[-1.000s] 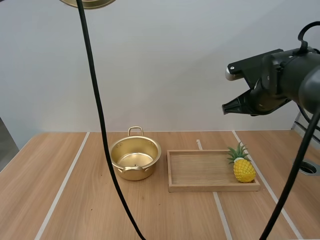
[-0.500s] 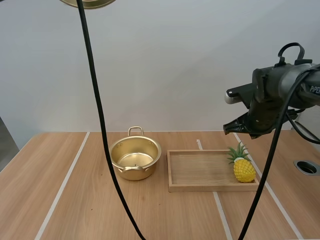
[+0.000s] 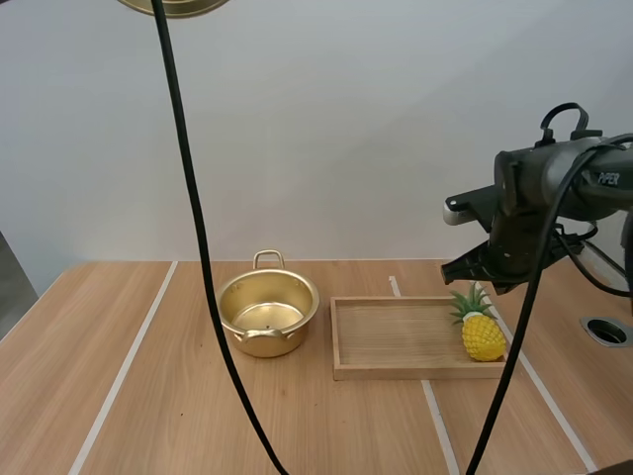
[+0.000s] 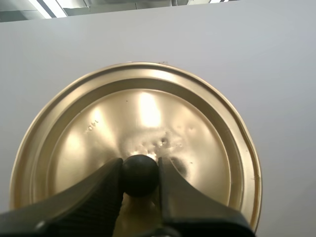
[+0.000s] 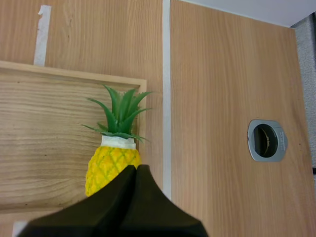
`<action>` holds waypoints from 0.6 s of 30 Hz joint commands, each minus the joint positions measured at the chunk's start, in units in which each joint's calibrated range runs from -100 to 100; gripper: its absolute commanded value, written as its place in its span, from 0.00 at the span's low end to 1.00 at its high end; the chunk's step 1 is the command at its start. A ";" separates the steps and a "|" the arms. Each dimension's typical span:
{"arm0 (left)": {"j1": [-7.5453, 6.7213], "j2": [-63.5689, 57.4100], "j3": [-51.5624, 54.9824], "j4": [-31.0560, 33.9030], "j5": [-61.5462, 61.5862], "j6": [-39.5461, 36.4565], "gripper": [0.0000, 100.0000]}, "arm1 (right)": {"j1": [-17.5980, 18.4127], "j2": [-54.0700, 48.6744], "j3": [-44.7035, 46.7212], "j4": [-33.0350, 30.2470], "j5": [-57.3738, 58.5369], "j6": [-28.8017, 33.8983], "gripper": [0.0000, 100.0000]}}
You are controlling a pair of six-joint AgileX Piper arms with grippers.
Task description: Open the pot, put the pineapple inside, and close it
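Right gripper [image 5: 137, 172] lowered over pineapple [image 3: 483, 336], closed together, left gripper [image 4: 140, 170] clamped on lid [image 4: 197, 138], pale-striped wooden table [image 3: 148, 396]

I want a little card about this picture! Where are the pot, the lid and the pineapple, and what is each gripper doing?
pot: open, on the table, left of the tray
lid: up in the air, held by its black knob
pineapple: at the tray's right end
left gripper: shut on the lid's knob
right gripper: shut on nothing, over the pineapple
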 commanded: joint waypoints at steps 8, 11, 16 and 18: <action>-0.07 -0.45 -0.19 0.22 -1.86 -0.45 0.00 | -0.21 5.05 2.15 2.99 -3.86 -0.59 0.00; -0.07 -0.45 -0.19 0.22 -1.86 -0.45 0.00 | -0.21 5.05 2.15 3.11 -3.98 -0.59 0.00; -0.07 -0.45 -0.19 0.22 -1.86 -0.45 0.00 | -0.21 5.05 2.15 3.00 -4.35 -0.88 0.00; -0.07 -0.45 -0.19 0.22 -1.86 -0.45 0.00 | -0.21 5.05 2.15 3.00 -4.61 -2.22 0.15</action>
